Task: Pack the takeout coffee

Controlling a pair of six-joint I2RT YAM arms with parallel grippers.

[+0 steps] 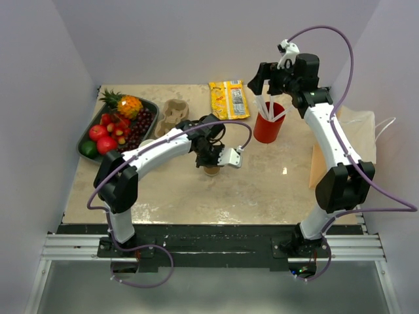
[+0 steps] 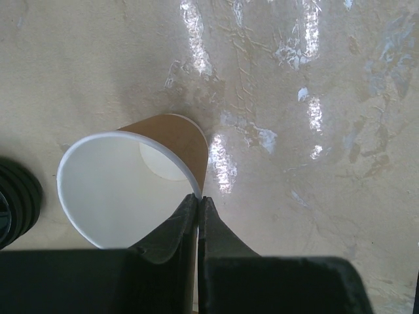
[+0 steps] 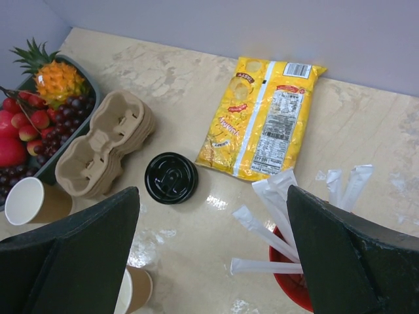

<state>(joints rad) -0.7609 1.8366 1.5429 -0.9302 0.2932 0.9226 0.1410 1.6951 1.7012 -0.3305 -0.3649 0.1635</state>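
From my screen, the table [image 2: 294, 98] looked smooth and glossy, with bright glare patches over a marbled beige finish. The paper cup [image 2: 118, 190] was matt, brown outside and plain white inside. The left gripper [image 2: 198, 199] showed dull black plastic. The loose lid [image 3: 171, 177] was shiny black plastic, the cup carrier [image 3: 105, 147] rough matt pulp, and the snack bag [image 3: 262, 121] probably glossy film.

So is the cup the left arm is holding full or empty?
Empty: the cup shows a bare white inside down to its base, with no lid.
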